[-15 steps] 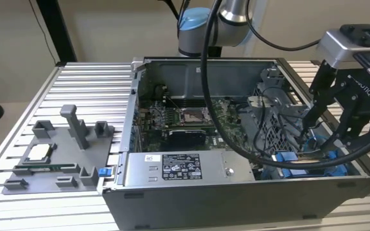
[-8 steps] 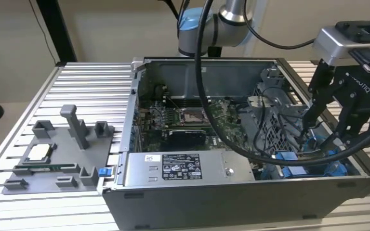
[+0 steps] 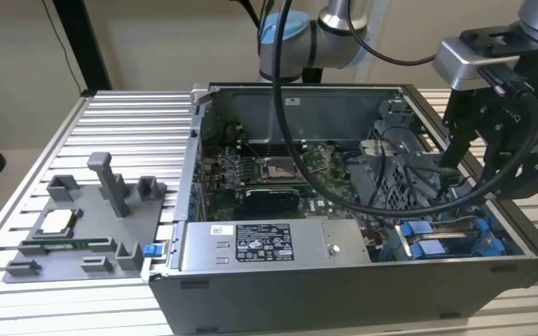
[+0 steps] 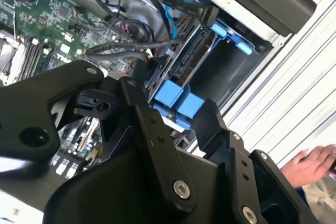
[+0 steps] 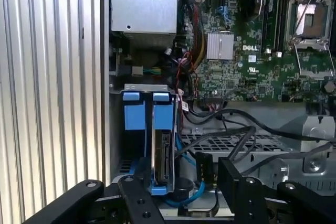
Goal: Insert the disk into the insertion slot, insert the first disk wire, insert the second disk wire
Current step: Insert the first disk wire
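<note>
Nearest the lens in the first wrist view are the black links of the gripper (image 5: 178, 182). Its fingers (image 5: 231, 179) are spread wide with nothing clamped between them. Just past them the disk (image 5: 166, 156) stands on edge in its blue carrier inside the insertion slot (image 5: 142, 86), connector edge facing outward, and it looks seated. A blue data cable (image 5: 185, 150) curls just beside that edge. A black connector (image 5: 202, 163) on dark wires hangs near it, apparently loose. Whether the blue cable is plugged in I cannot tell. Further off lie the grey power-supply box (image 5: 144, 3) and the motherboard (image 5: 252, 51).

In the second wrist view the spread fingers frame the bay's blue tabs, and the blue cable runs along the case wall beyond them. A person's hand (image 4: 310, 163) shows over the slatted table (image 4: 294, 77), outside the case and well apart from the gripper.

In the exterior view the arm holds the gripper over the drive bay at the exterior view's right end of the open computer case (image 3: 344, 287). A grey fixture tray (image 3: 82, 224) with parts sits on the table toward the exterior view's left.

I judge the disk insertion done and the first wire the step in hand. That step calls for a narrow grip on a connector body, squared to the disk's socket, and a path clear of the tangled cables.
</note>
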Robot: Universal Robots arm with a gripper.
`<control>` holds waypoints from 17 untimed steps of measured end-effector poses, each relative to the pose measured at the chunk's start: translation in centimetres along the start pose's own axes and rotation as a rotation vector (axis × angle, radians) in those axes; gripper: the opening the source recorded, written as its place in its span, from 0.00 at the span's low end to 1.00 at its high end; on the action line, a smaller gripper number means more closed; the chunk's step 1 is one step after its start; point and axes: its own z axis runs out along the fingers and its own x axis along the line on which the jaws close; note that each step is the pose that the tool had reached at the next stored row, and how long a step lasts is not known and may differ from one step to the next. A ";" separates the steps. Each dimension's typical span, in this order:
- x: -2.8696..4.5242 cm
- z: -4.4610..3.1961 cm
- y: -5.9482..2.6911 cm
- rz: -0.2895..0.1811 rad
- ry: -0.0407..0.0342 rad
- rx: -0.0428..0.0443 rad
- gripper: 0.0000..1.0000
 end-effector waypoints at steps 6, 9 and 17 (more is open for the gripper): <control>-0.79 0.25 0.83 -0.004 0.0260 0.0437 0.00; -1.13 0.38 1.14 -0.005 0.0313 0.0508 0.00; -1.98 0.71 1.44 -0.007 0.0400 0.0730 0.00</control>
